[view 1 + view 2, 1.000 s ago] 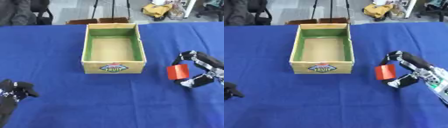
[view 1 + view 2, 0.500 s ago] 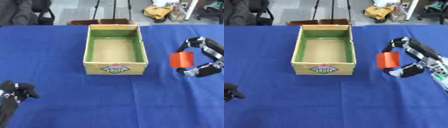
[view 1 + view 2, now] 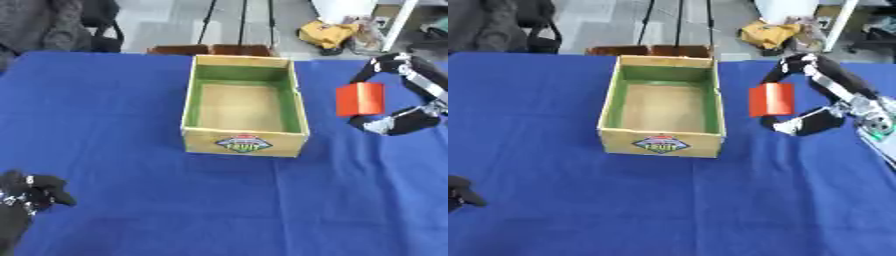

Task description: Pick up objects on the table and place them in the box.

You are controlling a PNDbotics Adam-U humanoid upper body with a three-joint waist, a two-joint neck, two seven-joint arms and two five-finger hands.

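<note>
Here the right hand (image 3: 820, 100) pinches a red block (image 3: 771, 99) between thumb and curled fingers, holding it off the blue surface (image 3: 710, 200) just at three o'clock of the open box (image 3: 661, 113), whose inside looks empty. The block seems stiff, light and smooth-sided, so a pinch across its flat faces should suit it, though smooth faces may slip. The left hand (image 3: 26, 197) rests at eight o'clock, fingers curled on nothing.
</note>
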